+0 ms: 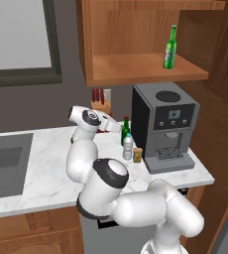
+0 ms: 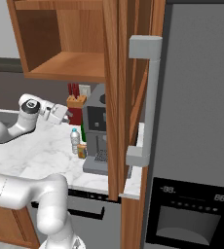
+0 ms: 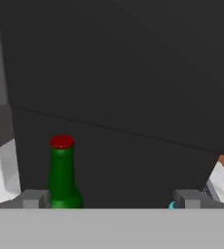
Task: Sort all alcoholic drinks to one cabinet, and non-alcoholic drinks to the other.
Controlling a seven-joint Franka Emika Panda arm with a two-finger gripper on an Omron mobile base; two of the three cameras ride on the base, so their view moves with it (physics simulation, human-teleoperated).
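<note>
A bright green beer bottle (image 1: 170,48) stands upright on the shelf of the open brown wall cabinet (image 1: 136,69) (image 2: 65,63). On the counter, a darker green bottle with a red cap (image 1: 125,130) (image 3: 62,171) stands beside the coffee machine. The clear water bottle (image 1: 128,147) (image 2: 75,140) stands just in front of it. My gripper (image 1: 118,127) (image 2: 66,116) (image 3: 111,199) is open, level with the dark bottle's neck and a little short of it. In the hand view that bottle sits just inside my left fingertip. Nothing is held.
The dark coffee machine (image 1: 166,124) (image 2: 95,131) stands just to the right of the bottles. A small orange jar (image 1: 138,155) sits by the water bottle. A knife block (image 1: 100,103) is at the wall, a sink (image 1: 4,163) to the left, and a tall wooden panel (image 2: 114,97) and fridge (image 2: 196,121) on the right.
</note>
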